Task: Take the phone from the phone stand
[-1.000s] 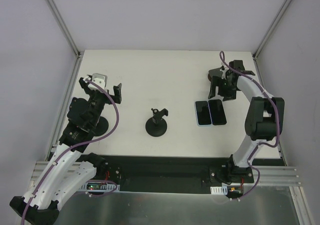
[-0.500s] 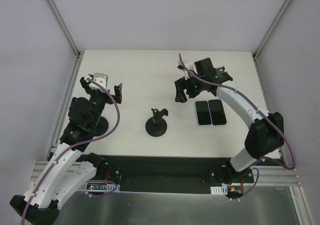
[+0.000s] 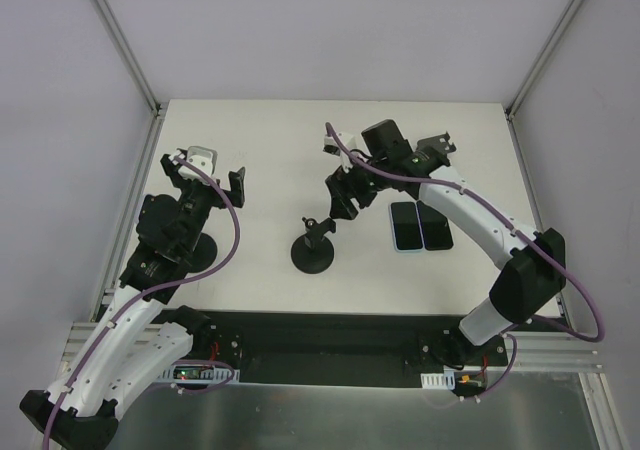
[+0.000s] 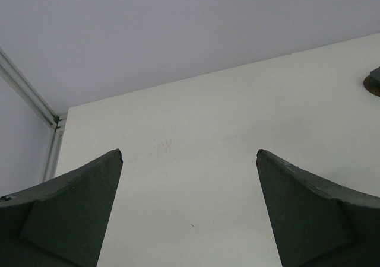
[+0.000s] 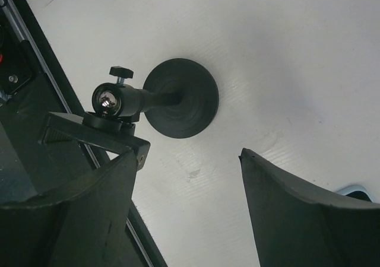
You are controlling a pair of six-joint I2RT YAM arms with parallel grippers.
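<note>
Two phones lie flat side by side on the table, one in a light blue case [image 3: 405, 226] and a black one [image 3: 434, 224]. A black phone stand [image 3: 315, 249] with a round base stands at the table's middle with no phone on it. My right gripper [image 3: 343, 198] hangs open just above and right of that stand. In the right wrist view the stand's base [image 5: 181, 98], ball joint and clamp bracket [image 5: 89, 130] show past the open right gripper [image 5: 189, 153], which holds nothing. My left gripper [image 3: 205, 178] is open over bare table [image 4: 190, 154].
A second black round base [image 3: 203, 254] sits partly hidden under the left arm. The black front rail [image 3: 320, 335] runs along the near edge. Grey walls with metal corner posts [image 3: 120, 40] enclose the white table. A blue phone corner [image 5: 356, 190] shows past the right finger.
The right arm swung left from beside the two phones to just above the middle stand, and its jaws have narrowed a little. The left arm has not moved.
</note>
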